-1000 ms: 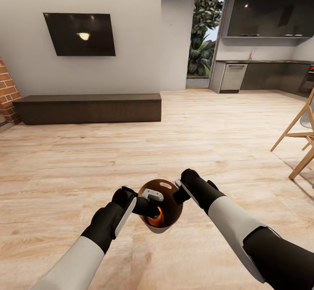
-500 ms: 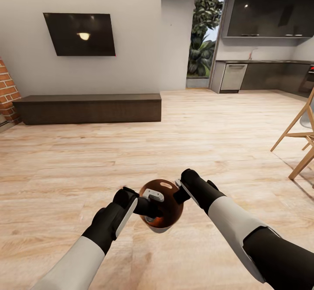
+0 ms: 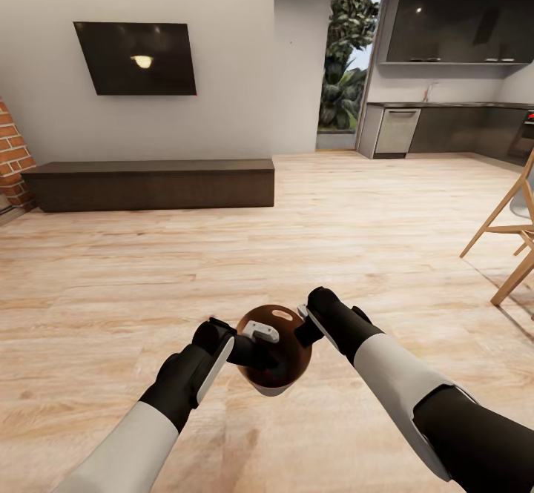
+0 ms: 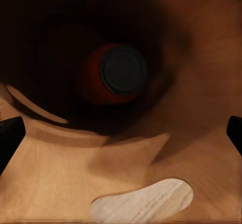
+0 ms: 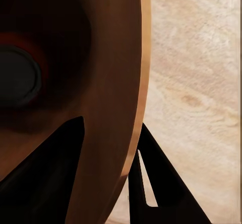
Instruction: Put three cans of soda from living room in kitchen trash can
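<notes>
Soda can, orange-red with a dark top (image 4: 113, 75), lay inside the glossy copper-brown tapered bin (image 3: 291, 363). Right gripper (image 5: 113, 176) pinched the bin's thin, probably slippery rim; left gripper (image 4: 121, 133) hung open above.

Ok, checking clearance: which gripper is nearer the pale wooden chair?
Right. The right gripper pinches the rim of the copper-brown round bin on the side toward the pale wooden chair; the left gripper sits over the bin's mouth, farther away.
</notes>
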